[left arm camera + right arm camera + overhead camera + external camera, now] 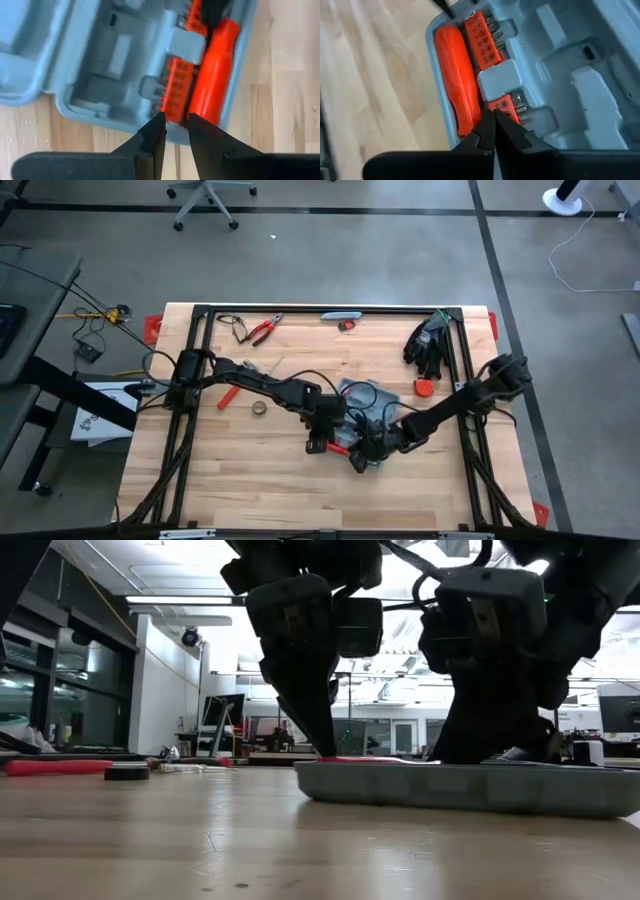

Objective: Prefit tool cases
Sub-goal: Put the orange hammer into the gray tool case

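Observation:
The grey-blue tool case (362, 402) lies open and flat on the table's middle, its moulded inside up (100, 65). A red screwdriver handle (214, 75) and two orange bit strips (176, 85) sit in slots along one rim. My left gripper (176, 122) hangs over that rim, its fingers a narrow gap apart around one bit strip's end. From the other side, my right gripper (495, 119) is shut, with its tips at the other bit strip (504, 106), beside the handle (457, 75). My left gripper slants down from above onto the case's rim, one fingertip (159, 124) at the first bit strip's end and the other (196, 125) by the handle's end; I cannot tell if they touch. My right gripper's shut tips slant down onto the other bit strip's end (506, 107), in its slot.
Red-handled pliers (265, 330) and a small grey-blue part (342, 315) lie at the far edge. Black gloves (430, 340) and a red cap (424, 387) are far right, a tape roll (259, 408) and a red bar (228, 397) left. A black frame (200, 360) rims the table.

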`<action>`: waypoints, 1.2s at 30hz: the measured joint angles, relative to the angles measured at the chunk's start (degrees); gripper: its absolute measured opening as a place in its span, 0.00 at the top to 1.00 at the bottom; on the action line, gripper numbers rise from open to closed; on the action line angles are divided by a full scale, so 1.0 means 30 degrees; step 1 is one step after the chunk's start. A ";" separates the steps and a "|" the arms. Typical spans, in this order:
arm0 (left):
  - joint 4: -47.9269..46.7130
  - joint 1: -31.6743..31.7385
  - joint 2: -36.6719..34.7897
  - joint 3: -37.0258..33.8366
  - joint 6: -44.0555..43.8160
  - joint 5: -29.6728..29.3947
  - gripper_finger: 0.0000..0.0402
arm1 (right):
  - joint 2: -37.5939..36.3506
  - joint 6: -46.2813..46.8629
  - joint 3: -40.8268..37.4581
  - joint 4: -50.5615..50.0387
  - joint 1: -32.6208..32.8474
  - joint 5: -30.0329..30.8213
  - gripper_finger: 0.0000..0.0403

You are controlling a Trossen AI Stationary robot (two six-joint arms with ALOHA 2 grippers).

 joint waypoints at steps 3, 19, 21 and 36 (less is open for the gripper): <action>0.0147 -0.0045 0.0000 0.0000 -0.0012 -0.0002 0.82 | -0.0633 -0.0007 -0.0049 -0.0790 0.0198 0.1294 1.00; 0.1246 0.0016 -0.0102 0.0000 -0.0189 -0.0055 0.82 | -0.0569 -0.0494 0.0002 -0.0557 0.0326 -0.0515 1.00; 0.1150 0.0054 -0.0102 0.0000 -0.0187 -0.0073 0.82 | -0.0597 -0.0319 0.0002 -0.0638 0.0327 -0.0310 1.00; 0.2475 0.1923 -0.0890 0.0029 0.2219 -0.0807 0.82 | -0.4689 0.4327 -0.0020 -0.9269 0.2520 0.3876 1.00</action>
